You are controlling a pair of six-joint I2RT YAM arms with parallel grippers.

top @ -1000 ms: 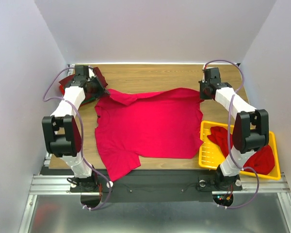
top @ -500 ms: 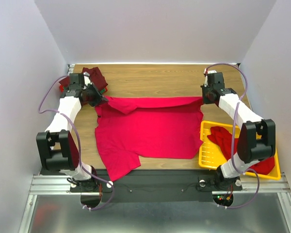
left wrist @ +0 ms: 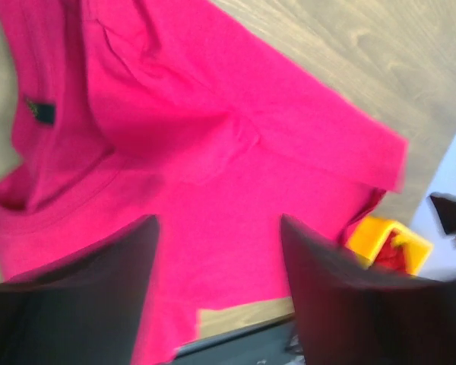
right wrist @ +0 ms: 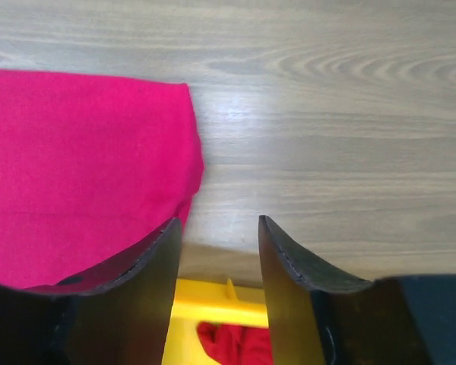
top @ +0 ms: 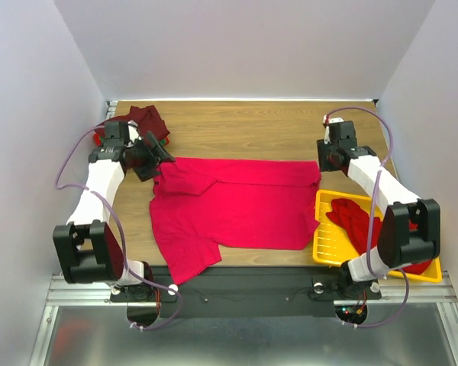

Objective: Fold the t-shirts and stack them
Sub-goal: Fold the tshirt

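Observation:
A bright crimson t-shirt (top: 237, 202) lies spread on the wooden table, its far edge folded over toward the near side in a flat band. My left gripper (top: 159, 156) hovers open at the shirt's far left corner; in the left wrist view the gripper (left wrist: 219, 220) has only the cloth (left wrist: 213, 137) below its spread fingers. My right gripper (top: 323, 162) stands open at the far right corner. In the right wrist view the gripper (right wrist: 218, 220) holds nothing, and the shirt's corner (right wrist: 83, 167) lies flat just left of it.
A yellow slotted tray (top: 326, 245) at the right front holds more crumpled red t-shirts (top: 351, 217); its rim (right wrist: 213, 308) shows under the right fingers. A pile of dark maroon and green shirts (top: 145, 120) sits at the back left corner. One sleeve (top: 187, 267) hangs over the table's front edge.
Both arms drew the shirt's far edge toward the near side and laid it over the body. Both grippers, shut on the cloth before, have opened and let it go.

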